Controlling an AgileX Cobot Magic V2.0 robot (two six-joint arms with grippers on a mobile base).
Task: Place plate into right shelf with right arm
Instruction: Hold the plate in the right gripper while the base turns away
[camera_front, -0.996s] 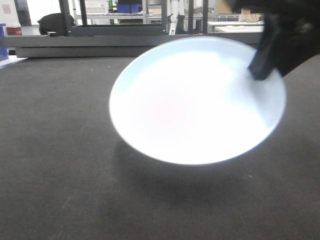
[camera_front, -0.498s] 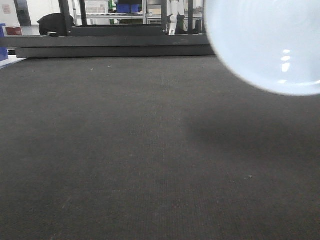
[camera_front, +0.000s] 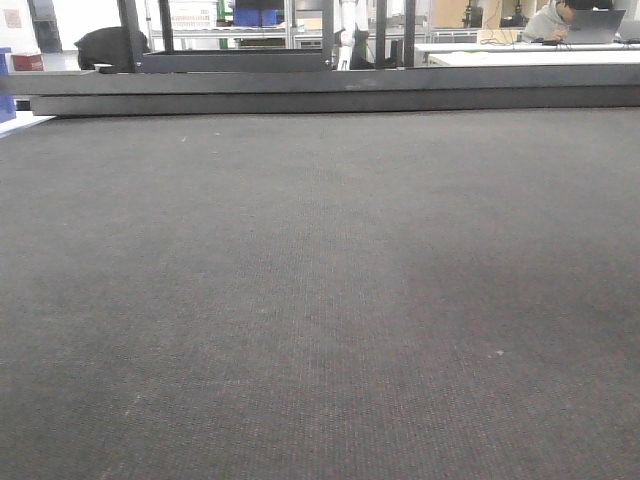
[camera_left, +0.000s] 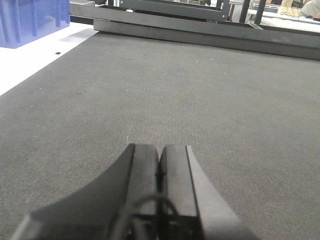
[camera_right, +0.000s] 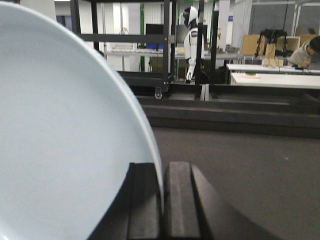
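Right end effector (camera_right: 163, 172) clamps the plate (camera_right: 65, 140) over dark mat (camera_front: 300, 300); left end effector (camera_left: 159, 150) closed; white humanoid (camera_right: 190, 45) stands beyond.

Glossy pale-blue plate (camera_right: 65, 140) stands on edge; rim pinched between jaws.

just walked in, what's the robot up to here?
The right gripper is shut on the rim of a pale blue-white plate, holding it on edge. The left gripper is shut and empty, low over the dark mat. The front view shows only mat, and the plate is not set down anywhere yet.
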